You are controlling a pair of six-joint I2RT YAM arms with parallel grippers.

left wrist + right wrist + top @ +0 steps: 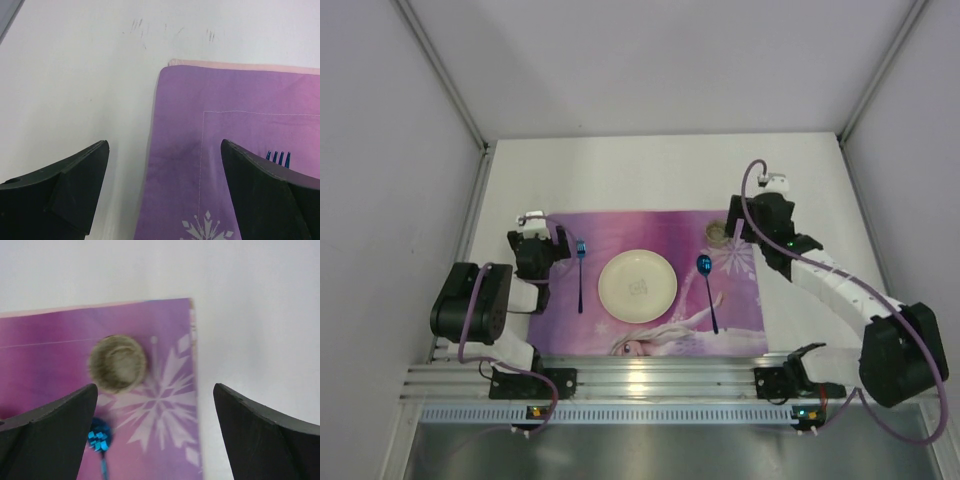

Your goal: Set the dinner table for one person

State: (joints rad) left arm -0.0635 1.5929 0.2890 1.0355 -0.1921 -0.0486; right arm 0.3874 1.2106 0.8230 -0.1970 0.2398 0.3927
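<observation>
A purple snowflake-printed mat lies on the white dinner table. A cream plate sits at its middle. A blue fork lies left of the plate and a blue spoon lies right of it. A small olive cup stands at the mat's far right corner; it also shows in the right wrist view. My left gripper is open and empty over the mat's far left corner. My right gripper is open and empty just right of the cup.
A ribbed aluminium rail runs along the table's near edge with both arm bases on it. White walls close in the table on the left, right and back.
</observation>
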